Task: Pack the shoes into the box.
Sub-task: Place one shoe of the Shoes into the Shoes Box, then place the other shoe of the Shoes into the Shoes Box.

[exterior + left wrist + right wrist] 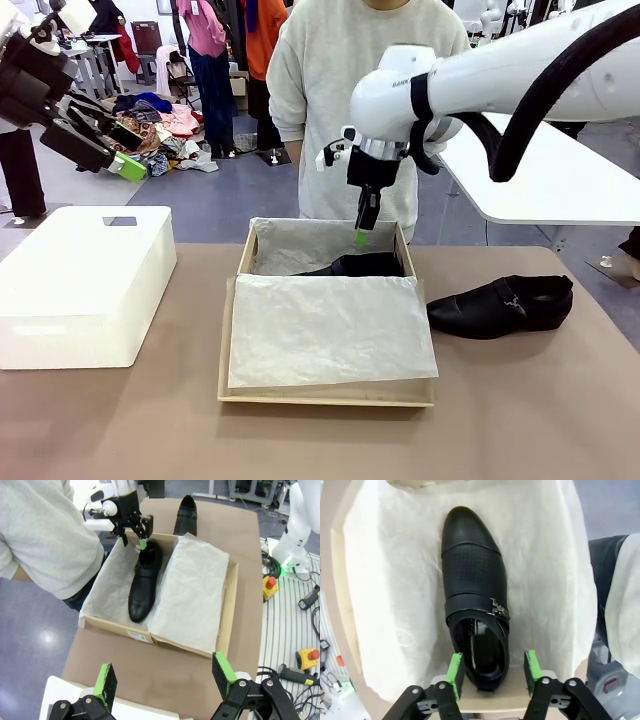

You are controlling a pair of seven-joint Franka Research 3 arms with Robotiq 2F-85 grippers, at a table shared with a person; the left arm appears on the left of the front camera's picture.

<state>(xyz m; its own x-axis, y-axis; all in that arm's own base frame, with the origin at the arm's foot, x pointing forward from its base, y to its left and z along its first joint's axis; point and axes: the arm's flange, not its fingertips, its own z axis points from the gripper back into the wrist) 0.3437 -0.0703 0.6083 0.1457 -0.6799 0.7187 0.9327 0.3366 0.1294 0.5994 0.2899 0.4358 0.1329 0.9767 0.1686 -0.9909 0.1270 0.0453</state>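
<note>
Lying on the counter [520, 400] just right of the box [325, 398] is one shoe [500, 305]; the other shoe [475, 595] rests inside on tissue paper [330, 330], beside the paper flap. The right pincer [492, 666] stands parted astride its heel, not gripping; the left pincer [162, 662] hangs wide, empty.

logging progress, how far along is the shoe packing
Done: one shoe lies in the box. In hand: the right gripper, open, straddles its heel. To do: the second shoe sits on the table beside the box; the left gripper hangs open.
</note>
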